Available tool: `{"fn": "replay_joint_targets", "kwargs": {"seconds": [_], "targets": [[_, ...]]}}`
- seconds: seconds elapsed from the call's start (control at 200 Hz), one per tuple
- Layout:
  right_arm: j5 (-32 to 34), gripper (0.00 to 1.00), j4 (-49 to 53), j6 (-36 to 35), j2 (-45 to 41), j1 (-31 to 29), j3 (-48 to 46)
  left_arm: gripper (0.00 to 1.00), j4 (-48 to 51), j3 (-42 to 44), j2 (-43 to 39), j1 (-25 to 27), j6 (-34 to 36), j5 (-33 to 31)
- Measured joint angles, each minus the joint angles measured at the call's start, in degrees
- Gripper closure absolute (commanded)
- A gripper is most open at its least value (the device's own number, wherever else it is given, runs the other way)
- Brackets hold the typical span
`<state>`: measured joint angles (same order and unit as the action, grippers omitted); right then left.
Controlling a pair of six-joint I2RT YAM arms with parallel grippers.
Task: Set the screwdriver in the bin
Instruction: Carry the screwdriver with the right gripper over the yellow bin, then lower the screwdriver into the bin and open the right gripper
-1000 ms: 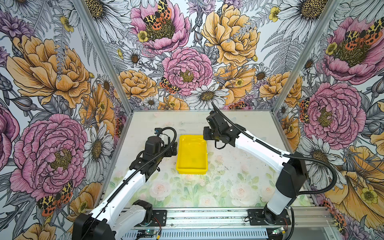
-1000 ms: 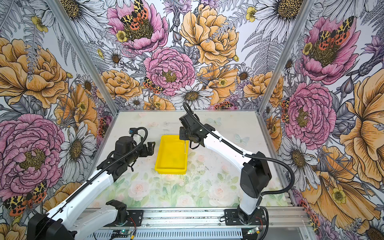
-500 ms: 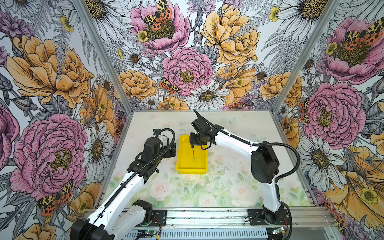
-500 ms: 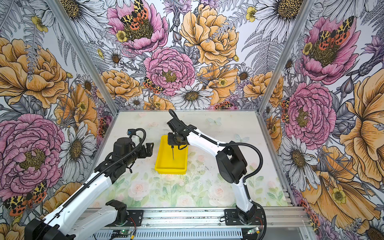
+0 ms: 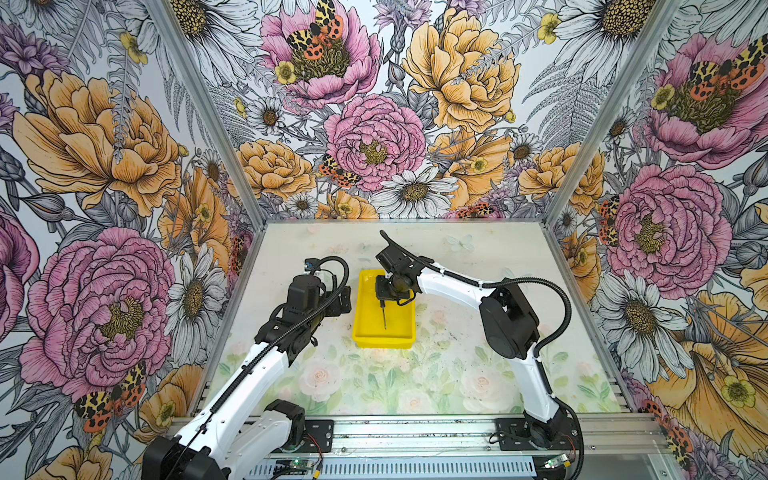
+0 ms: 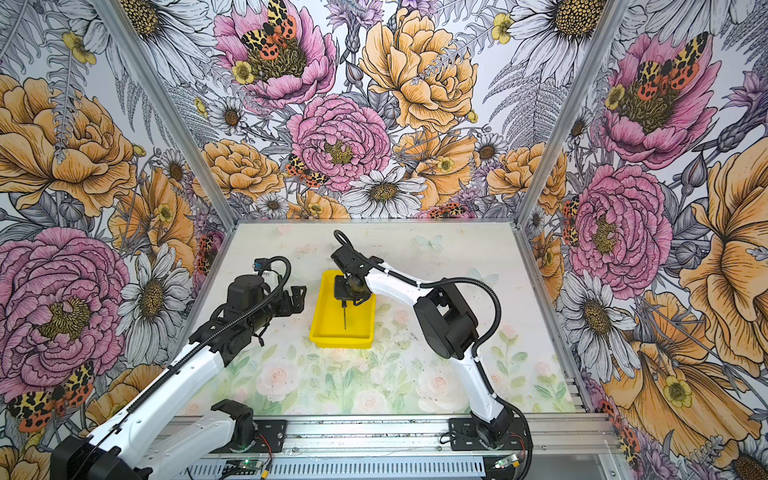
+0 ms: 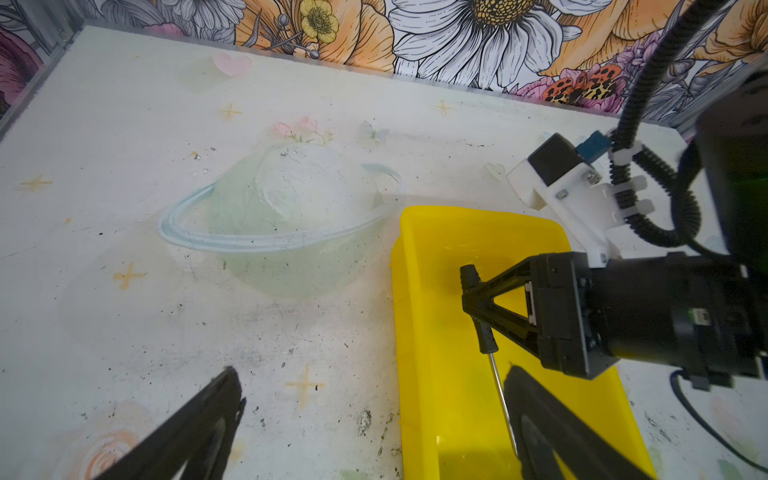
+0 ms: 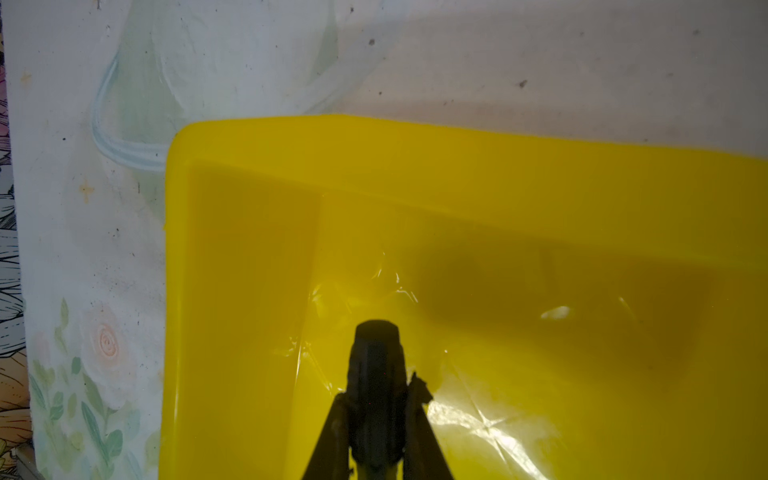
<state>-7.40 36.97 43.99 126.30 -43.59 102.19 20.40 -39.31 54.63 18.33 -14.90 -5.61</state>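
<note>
Screwdriver (image 5: 384, 318) is clamped by its black handle in my right gripper (image 7: 473, 299), jaws narrow around it. Its shaft points down into the yellow bin (image 5: 382, 341), over the interior; whether the tip touches the floor cannot be determined. My left gripper (image 6: 297, 296) stands spread wide and empty, just beside the bin.

one screwdriver (image 5: 384, 318) and one bin (image 5: 384, 341) are counted. two arms are seen, left arm (image 5: 257, 365) and right arm (image 5: 449, 286). two grippers are counted: left gripper (image 5: 343, 297), right gripper (image 5: 383, 300).

The screwdriver (image 5: 384, 316) hangs over the bin (image 5: 360, 320) on the table (image 5: 457, 374).
</note>
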Motion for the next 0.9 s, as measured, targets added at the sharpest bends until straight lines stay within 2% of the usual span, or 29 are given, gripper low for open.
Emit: {"fn": "replay_joint_targets", "kwargs": {"seconds": [0.09, 0.285, 0.576, 0.826, 0.901], "targets": [[0.02, 1.0, 0.04, 0.15, 0.5, 0.0, 0.2, 0.01, 0.0, 0.0, 0.0, 0.0, -0.02, -0.04], [0.31, 0.86, 0.04, 0.13, 1.99, -0.2, 1.09, 0.01, 0.04, 0.02, -0.5, 0.35, -0.02, -1.36], [2.23, 0.54, 0.02, -0.46, 1.99, -0.79, 1.44, 0.01, 0.42, 0.76, -4.02, 0.63, -0.15, -3.87], [4.26, 0.45, -0.02, -2.03, 1.88, -1.14, 2.29, 0.01, 0.46, 0.76, -4.42, -0.94, -0.22, -3.85], [5.57, 0.45, 0.02, -3.04, 1.2, -1.14, 2.27, 0.01, 0.61, 0.76, -4.39, -1.38, -0.22, -3.85]]}}
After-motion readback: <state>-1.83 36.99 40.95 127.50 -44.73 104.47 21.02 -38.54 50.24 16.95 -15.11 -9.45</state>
